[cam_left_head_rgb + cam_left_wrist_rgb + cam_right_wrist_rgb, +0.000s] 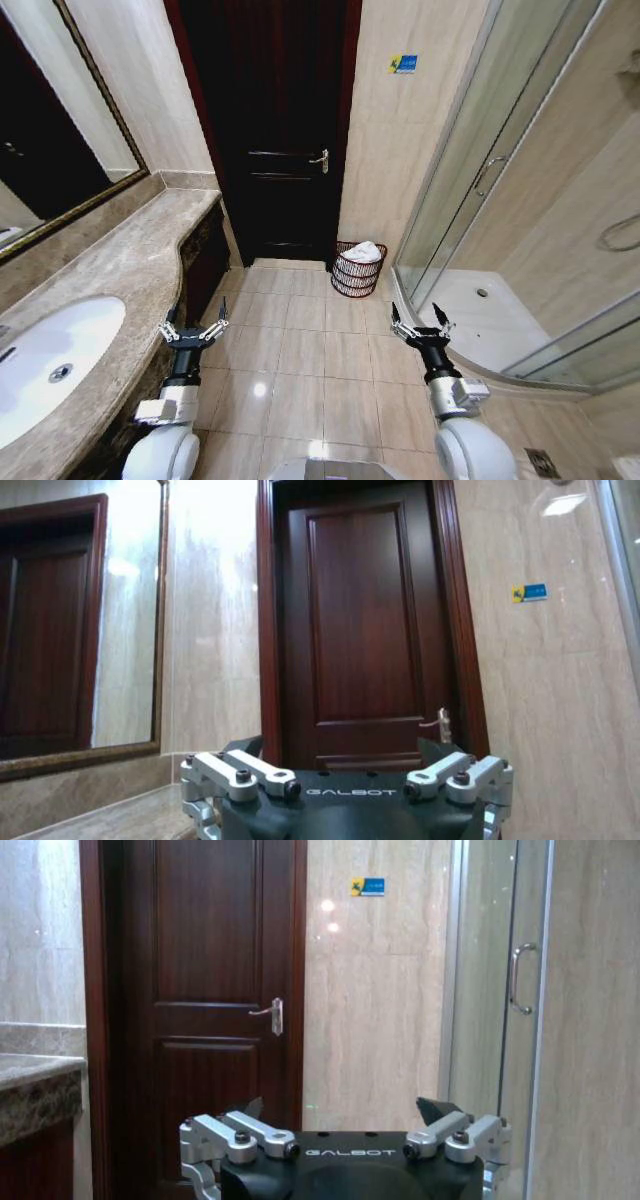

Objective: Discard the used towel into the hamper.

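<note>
Surroundings: dark brown panelled wooden door [285, 130] straight ahead, shut, silver lever handle [320, 160] on its right side. Beige marble vanity counter [120, 270] runs along the left, with a white oval sink [55, 365] set in it and a gold-framed wall mirror [60, 130] above. Glass-walled shower enclosure [500, 190] with a white curved tray [490, 320] takes the right side; its raised curved edge bulges into the floor.

Open room: glossy beige tiled floor [300, 350] forms a corridor between counter front and shower tray, narrowing towards the door. Nothing lies on the tiles between robot and door wall.

Task thing: small round dark reddish-brown openwork wire hamper [358, 270] stands on the floor against the beige tiled wall, just right of the door, near the shower's corner. White crumpled towel [364, 252] sits in its top, poking above the rim.

Grippers: left gripper [193, 328] held low beside the counter front, fingers spread wide, holding nothing. Right gripper [420, 324] held low near the shower tray edge, fingers also spread wide, holding nothing. Both point towards the door wall; hamper is ahead, well apart from both, nearer the right gripper's line.
</note>
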{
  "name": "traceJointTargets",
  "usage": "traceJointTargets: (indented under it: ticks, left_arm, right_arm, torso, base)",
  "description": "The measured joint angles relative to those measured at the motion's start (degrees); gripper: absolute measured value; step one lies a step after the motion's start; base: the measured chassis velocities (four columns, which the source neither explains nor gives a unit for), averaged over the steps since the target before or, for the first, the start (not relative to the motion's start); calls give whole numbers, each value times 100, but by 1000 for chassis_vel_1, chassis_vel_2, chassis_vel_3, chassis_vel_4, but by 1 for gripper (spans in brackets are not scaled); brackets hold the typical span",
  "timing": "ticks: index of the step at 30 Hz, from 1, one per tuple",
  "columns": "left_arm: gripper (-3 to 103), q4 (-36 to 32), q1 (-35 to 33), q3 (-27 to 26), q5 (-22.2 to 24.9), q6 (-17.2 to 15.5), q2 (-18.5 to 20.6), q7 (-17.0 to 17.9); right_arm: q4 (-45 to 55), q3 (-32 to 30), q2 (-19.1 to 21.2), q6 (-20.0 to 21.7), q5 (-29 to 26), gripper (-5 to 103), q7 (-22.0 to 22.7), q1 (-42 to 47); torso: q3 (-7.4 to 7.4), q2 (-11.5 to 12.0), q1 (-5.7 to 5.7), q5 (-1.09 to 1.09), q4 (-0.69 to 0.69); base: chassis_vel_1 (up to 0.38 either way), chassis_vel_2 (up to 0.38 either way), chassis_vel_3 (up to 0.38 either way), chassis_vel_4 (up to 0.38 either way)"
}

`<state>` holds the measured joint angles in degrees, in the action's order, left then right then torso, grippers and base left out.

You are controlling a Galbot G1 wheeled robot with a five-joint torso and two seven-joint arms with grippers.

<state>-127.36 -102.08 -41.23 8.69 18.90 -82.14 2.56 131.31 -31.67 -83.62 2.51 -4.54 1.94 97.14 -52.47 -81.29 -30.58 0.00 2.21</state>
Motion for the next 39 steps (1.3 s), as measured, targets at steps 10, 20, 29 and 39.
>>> traceJointTargets:
  ticks: [10,20,29,39]
  left_arm:
    - [100,0,0,0,0,0,0,0]
    - [100,0,0,0,0,0,0,0]
    - [100,0,0,0,0,0,0,0]
    - [100,0,0,0,0,0,0,0]
  right_arm:
    - [0,0,0,1,0,100,-1,0]
    - [0,0,0,1,0,100,-1,0]
    - [-1,0,0,1,0,100,-1,0]
    - [0,0,0,1,0,100,-1,0]
  torso:
    - [0,0,1,0,0]
    - [0,0,1,0,0]
    - [0,0,1,0,0]
    - [0,0,1,0,0]
  base:
    - [0,0,0,0]
    - [0,0,0,0]
    - [0,0,0,0]
    - [0,0,0,0]
